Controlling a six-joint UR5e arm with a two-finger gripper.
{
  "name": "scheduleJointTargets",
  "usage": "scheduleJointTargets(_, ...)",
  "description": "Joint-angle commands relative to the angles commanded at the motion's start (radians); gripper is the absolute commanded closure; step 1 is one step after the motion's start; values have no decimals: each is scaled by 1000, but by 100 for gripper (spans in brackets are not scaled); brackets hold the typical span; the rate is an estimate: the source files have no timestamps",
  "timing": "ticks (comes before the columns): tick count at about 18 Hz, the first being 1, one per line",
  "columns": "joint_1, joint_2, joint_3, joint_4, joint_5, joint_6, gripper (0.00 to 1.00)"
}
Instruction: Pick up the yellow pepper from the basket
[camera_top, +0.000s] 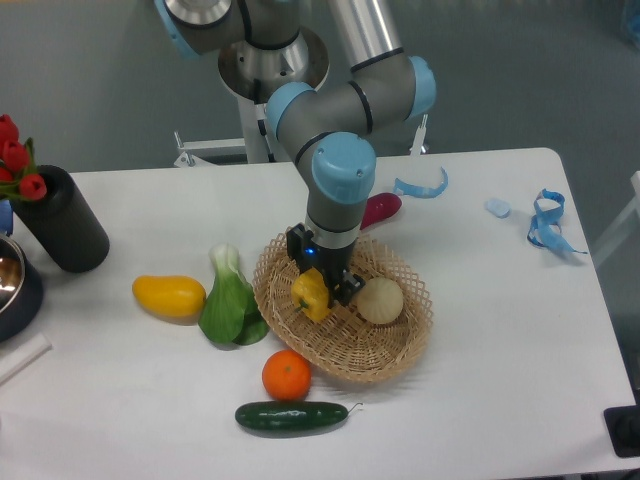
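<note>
Fixed cam, only view. My claw (322, 287) hangs straight down into the shallow round tan wicker basket (400, 345), and its black fingers sit on either side of the blocky glossy yellow pepper (311, 295). It looks pinched on the pepper, w/ one finger dark against the pepper's right flank; the far finger is hidden behind the fruit. Whether the pepper is lifted or resting on the weave, I can't tell from this angle.

The pepper is in the left half of the basket, near the rim closest to the leafy green bok choy (231, 300).

Handling, my guess: light, hollow, fairly stiff walls, but the waxy skin is slick and the lobes are uneven. Best hold is across the mid body, fingers seated in the grooves betw. lobes, not on the stem. Too much squeeze could crack a wall; too little and it may twist out.

Basket contents: the pepper plus a pale round beige vegetable (380, 300) just beside my claw on the right, close enough to get nudged.

Outside it, on the white counter (480, 300): a smooth elongated yellow-orange fruit (169, 296), a round orange (287, 376), and a dark green cucumber (291, 416) in front.
</note>
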Motion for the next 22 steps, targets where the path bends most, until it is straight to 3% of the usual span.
scheduleJointTargets(5,83,2,97,-18,0,11,100)
scheduleJointTargets(9,149,-14,201,-132,2,12,100)
scheduleJointTargets(11,179,-29,220,-172,6,12,100)
scheduleJointTargets(15,229,-32,215,-172,46,26,96)
scheduleJointTargets(19,278,-35,230,-251,124,185,96)
scheduleJointTargets(22,293,-80,276,-256,124,195,96)
